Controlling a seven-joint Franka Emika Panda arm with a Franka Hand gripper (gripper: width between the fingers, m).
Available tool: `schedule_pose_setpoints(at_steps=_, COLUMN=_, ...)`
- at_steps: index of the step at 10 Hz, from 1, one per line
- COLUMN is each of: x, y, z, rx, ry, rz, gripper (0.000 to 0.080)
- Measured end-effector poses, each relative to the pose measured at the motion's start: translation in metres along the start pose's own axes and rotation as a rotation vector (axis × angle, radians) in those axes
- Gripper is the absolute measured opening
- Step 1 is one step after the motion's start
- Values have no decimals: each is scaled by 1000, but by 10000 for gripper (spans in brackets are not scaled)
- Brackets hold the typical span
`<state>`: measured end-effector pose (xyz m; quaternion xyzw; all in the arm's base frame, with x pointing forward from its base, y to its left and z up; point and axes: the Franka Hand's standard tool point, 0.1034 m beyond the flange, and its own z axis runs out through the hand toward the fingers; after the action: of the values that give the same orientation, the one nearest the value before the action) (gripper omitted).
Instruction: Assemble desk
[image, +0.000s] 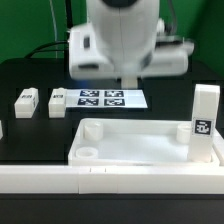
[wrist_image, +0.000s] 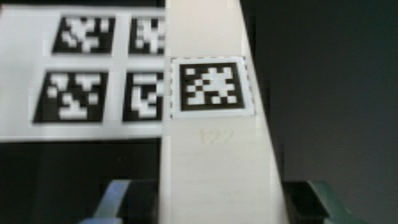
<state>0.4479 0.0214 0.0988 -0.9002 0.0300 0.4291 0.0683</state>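
Observation:
In the wrist view a long white leg (wrist_image: 217, 150) with a square black-and-white marker runs out from between my fingers, and the dark pads press on both of its sides. My gripper (wrist_image: 217, 205) is shut on it. In the exterior view the gripper (image: 130, 82) hangs above the back of the table, and the held leg is hard to make out there. The white tabletop (image: 150, 150) lies rim up at the front. One leg (image: 205, 122) stands upright at its corner on the exterior view's right. Two more legs (image: 25, 100) (image: 57, 103) lie on the black table on that view's left.
The marker board (image: 110, 98) lies flat just behind the tabletop and below my gripper; it fills the background beside the held leg as the marker board (wrist_image: 98, 75) in the wrist view. A long white rail (image: 110, 180) runs along the table's front edge.

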Motion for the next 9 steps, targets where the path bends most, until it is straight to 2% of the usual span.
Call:
schedule_pose_setpoints(at_steps=1, x=2, y=-2, z=-7, rx=-1, ry=41, rz=-3, gripper=290)
schedule_pose_setpoints(at_steps=2, x=10, y=-2, z=-11, rx=-6, ry=133, rz=-7, gripper=290)
schedule_pose_setpoints(at_steps=3, x=8, y=-2, z=-11, rx=-4, ry=172, rz=-7, gripper=290)
schedule_pose_setpoints(at_steps=5, x=15, y=6, z=-20, rx=-2, ry=286, rz=-24, gripper=290)
schedule_pose_setpoints(at_steps=7, x=-3, y=29, z=-74, rx=28, ry=398, rz=-69, gripper=290)
schedule_pose_setpoints(at_steps=8, x=-7, y=35, z=-96, rx=28, ry=477, rz=-74, gripper=290)
schedule_pose_setpoints(at_steps=9, x=-1, y=33, z=-91, rx=18, ry=535, rz=-74, gripper=290)
